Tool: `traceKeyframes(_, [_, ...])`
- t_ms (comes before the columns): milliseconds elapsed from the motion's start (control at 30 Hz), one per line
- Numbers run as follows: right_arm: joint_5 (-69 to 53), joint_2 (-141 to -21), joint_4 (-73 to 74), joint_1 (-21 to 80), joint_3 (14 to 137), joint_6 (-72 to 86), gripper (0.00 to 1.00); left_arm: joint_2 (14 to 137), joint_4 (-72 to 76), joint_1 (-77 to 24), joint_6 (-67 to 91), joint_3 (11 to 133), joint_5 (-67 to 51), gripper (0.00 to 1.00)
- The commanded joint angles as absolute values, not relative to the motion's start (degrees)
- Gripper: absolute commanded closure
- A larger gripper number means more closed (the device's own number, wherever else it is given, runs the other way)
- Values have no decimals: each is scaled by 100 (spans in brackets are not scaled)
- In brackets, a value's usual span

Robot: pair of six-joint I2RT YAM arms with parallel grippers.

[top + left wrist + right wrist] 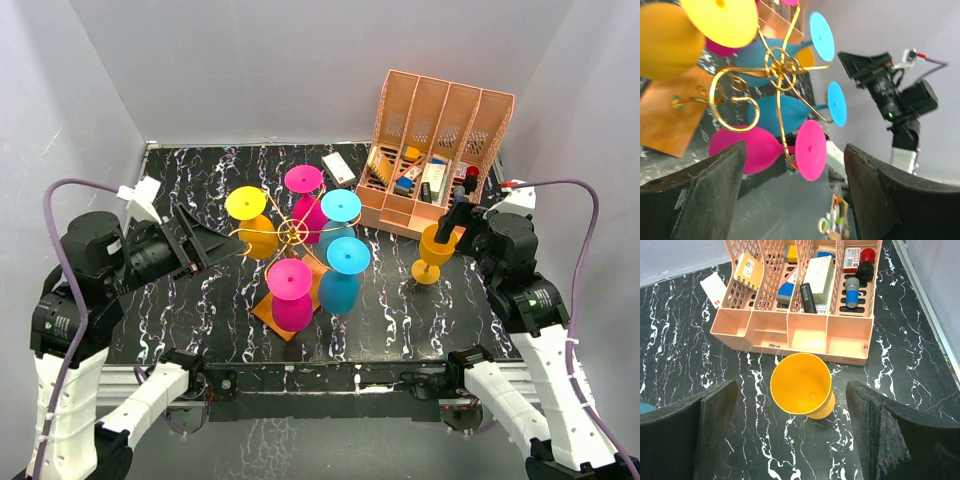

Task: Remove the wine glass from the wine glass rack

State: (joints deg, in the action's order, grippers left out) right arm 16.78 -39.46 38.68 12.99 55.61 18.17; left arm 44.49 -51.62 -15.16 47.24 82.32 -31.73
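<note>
Right pincer fingers apart, hovering over orange wine glass, not touching it. Glass stands upright on tabletop, off the gold rack, just in front of pink organiser. Left pincer also apart, facing rack; five coloured glasses hang there.

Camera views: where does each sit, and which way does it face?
Top external: high behind the bases, looking down on the table; both arms show.
Left wrist: on the left gripper, facing sideways at the wine glass rack; its fingers show.
Right wrist: on the right gripper, looking down on the orange glass; its fingers show.
Shared: top and right wrist show that glass.
</note>
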Motion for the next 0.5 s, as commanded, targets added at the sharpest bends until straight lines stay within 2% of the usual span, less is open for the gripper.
traceKeyframes(0, [1706, -3946, 3463, 1268, 5691, 1732, 1, 4463, -5919, -1491, 4318, 8730, -1694, 23])
traceKeyframes(367, [1555, -3789, 3676, 1270, 5807, 1699, 1, 5525, -4856, -1492, 3719, 8749, -763, 18])
traceKeyframes(467, [1595, -3692, 3736, 1274, 5821, 1649, 1, 5799, -4521, -1494, 3712, 8601, -1019, 17])
